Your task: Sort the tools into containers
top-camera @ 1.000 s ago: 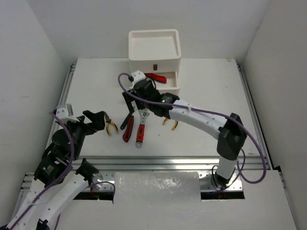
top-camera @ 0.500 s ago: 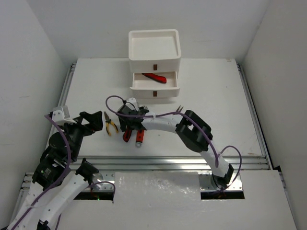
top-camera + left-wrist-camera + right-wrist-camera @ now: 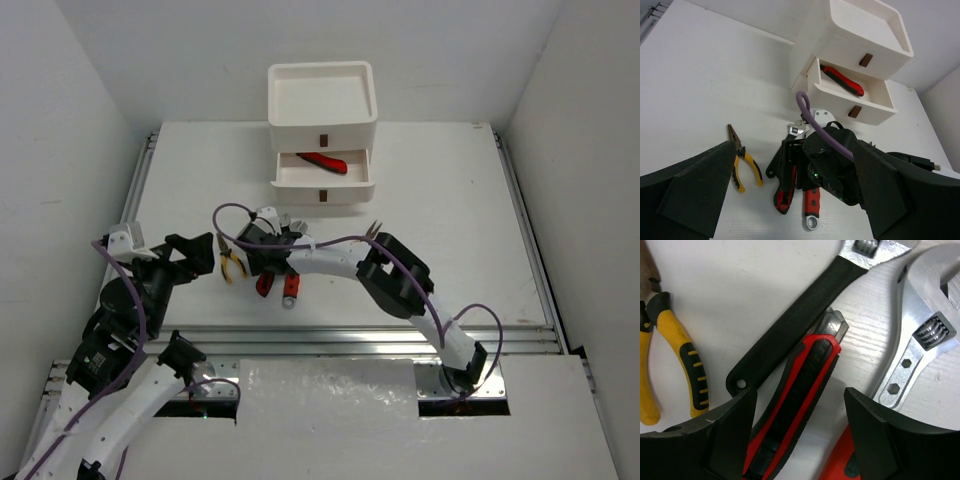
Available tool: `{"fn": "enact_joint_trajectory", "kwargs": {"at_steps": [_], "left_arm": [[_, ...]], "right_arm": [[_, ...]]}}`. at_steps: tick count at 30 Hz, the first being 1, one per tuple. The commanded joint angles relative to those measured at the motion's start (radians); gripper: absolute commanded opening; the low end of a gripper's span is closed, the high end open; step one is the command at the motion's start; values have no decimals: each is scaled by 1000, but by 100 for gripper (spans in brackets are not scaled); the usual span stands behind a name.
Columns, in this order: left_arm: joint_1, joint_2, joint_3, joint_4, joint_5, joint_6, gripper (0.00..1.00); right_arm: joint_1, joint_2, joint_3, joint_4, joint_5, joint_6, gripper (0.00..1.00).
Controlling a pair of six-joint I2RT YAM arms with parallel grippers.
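My right gripper (image 3: 799,395) is low over a cluster of tools, open, its fingers on either side of a red-and-black handled tool (image 3: 800,375) with gaps on both sides. A black-handled wrench (image 3: 790,325) lies to its left and a steel wrench (image 3: 920,345) with a red handle (image 3: 291,288) to its right. Yellow-handled pliers (image 3: 232,265) lie further left. My left gripper (image 3: 205,250) hovers open beside the yellow pliers (image 3: 742,162), holding nothing. The white containers (image 3: 322,130) stand behind, the lower drawer pulled out with a red tool (image 3: 322,162) inside.
Another pair of pliers (image 3: 372,230) pokes out from behind the right arm's elbow. The right arm's purple cable (image 3: 807,117) loops above the tool cluster. White walls close in the table on three sides; a metal rail (image 3: 330,335) runs along the near edge.
My right arm has swung back from the drawer front and dropped onto the tool cluster, its jaws narrowing around the red-and-black handle. My left gripper has barely shifted.
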Motion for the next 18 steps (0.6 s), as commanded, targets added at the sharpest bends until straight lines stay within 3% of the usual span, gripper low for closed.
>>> {"fn": "enact_joint_trajectory", "kwargs": {"at_steps": [1, 4, 12, 18], "left_arm": [[12, -8, 4, 31, 7, 9, 100], [12, -16, 4, 28, 3, 8, 100], [12, -24, 4, 30, 6, 8, 100], [12, -33, 2, 31, 6, 8, 100]], "right_arm": [[15, 33, 75, -51, 20, -40, 70], [15, 53, 92, -90, 19, -31, 62], [8, 18, -42, -104, -12, -5, 52], [8, -74, -149, -1, -104, -35, 37]]}}
